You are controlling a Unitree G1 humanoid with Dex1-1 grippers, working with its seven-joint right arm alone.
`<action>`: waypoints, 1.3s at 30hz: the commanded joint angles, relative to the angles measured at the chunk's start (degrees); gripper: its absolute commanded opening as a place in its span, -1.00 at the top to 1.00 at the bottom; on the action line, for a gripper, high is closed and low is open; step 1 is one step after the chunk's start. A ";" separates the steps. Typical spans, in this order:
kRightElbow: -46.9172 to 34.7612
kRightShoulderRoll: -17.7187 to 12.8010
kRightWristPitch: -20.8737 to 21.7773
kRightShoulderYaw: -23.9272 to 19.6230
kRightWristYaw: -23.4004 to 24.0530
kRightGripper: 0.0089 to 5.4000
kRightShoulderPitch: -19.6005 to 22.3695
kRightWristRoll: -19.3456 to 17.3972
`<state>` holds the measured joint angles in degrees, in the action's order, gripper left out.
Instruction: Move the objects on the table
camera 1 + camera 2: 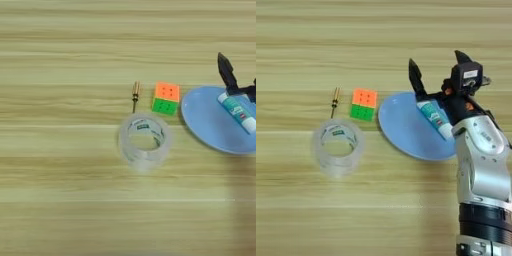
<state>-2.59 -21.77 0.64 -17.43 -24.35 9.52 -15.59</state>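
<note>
On the round blue plate (406,130) toward the table's (381,40) right edge lies the white-and-teal glue stick (434,119), the black two-fingered gripper (438,75) spread apart above it. Clear tape roll (337,146), orange-green puzzle cube (364,104) and brass-handled screwdriver (334,101) remain off-plate, probably left.

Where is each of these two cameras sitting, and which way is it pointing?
Left eye view: on the head, looking down at the table; only a black finger shows.
Right eye view: same head, reaching further right; shows the silver forearm and the right gripper, open over the glue stick.
Both share the blue plate, tape roll, puzzle cube and screwdriver.
</note>
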 commanded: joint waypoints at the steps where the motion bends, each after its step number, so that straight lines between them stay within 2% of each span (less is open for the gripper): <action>1: -4.16 -1.30 1.30 0.34 -0.67 -0.99 1.85 -0.98; 8: -4.47 -1.40 0.87 0.56 -1.08 -0.99 1.65 -1.23; 16: -8.79 -1.78 -2.14 4.79 -6.20 -0.99 -1.82 -2.42; 25: -13.62 -1.83 -8.74 11.53 -9.00 -0.99 -5.27 -0.68; 30: -14.77 -1.37 -13.53 13.72 -8.62 -0.99 -6.05 -0.16; 39: -14.98 -1.37 -19.31 16.75 -8.65 -0.99 -7.16 1.89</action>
<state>-15.45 -21.79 -18.59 -0.36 -33.96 0.47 -14.00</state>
